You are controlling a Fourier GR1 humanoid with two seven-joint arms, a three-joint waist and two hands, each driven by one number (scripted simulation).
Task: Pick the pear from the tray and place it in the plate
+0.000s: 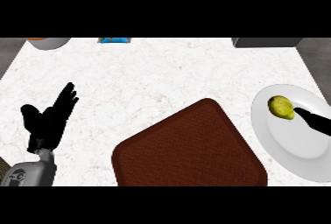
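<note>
Pear (280, 106) is in the plate (291, 146), off the tray (187, 148), right hand (317, 122) touching it, grip impossible to tell, left hand (45, 124) resting open; next call, I'd say: release and lift clear.

One pear (280, 107), one plate (291, 151), one tray (187, 148), one left hand (47, 124), one right hand (315, 121)
</note>
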